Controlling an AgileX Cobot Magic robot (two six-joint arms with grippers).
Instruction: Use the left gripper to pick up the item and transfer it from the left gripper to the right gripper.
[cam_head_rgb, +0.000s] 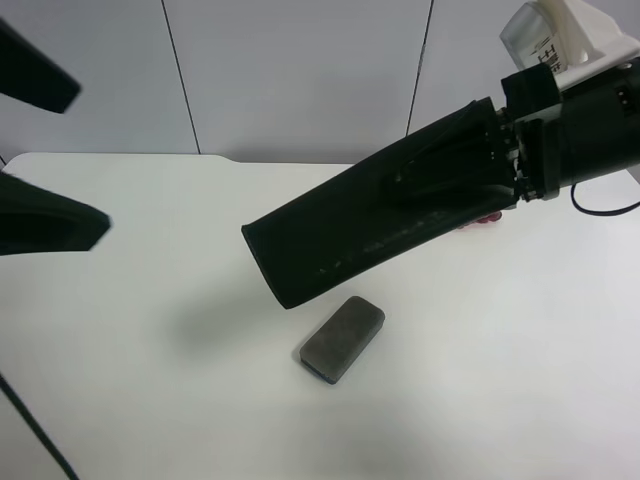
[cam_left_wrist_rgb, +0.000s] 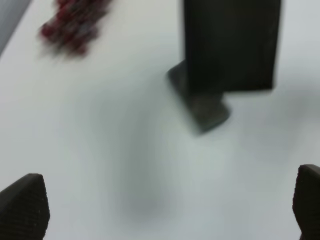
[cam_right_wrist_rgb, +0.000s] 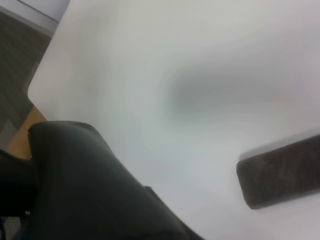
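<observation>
The item, a dark green oblong soft case (cam_head_rgb: 370, 235), hangs in the air, slanting over the table. The right gripper (cam_head_rgb: 505, 170), on the arm with white parts at the exterior high view's right, is shut on its upper end. The case fills the near part of the right wrist view (cam_right_wrist_rgb: 90, 185), where the fingers are hidden by it. The left gripper (cam_head_rgb: 93, 160) is at the exterior high view's left edge, wide open and empty, well apart from the case. In the left wrist view its fingertips (cam_left_wrist_rgb: 25, 205) sit at the frame's corners, with the case (cam_left_wrist_rgb: 230, 45) beyond them.
A grey rounded block (cam_head_rgb: 342, 338) lies on the white table (cam_head_rgb: 150, 350) just under the case's free end, also shown in the wrist views (cam_right_wrist_rgb: 282, 172) (cam_left_wrist_rgb: 202, 107). Red-purple grapes (cam_left_wrist_rgb: 75, 25) lie behind the case, mostly hidden (cam_head_rgb: 488, 218). A table corner (cam_right_wrist_rgb: 37, 87) shows.
</observation>
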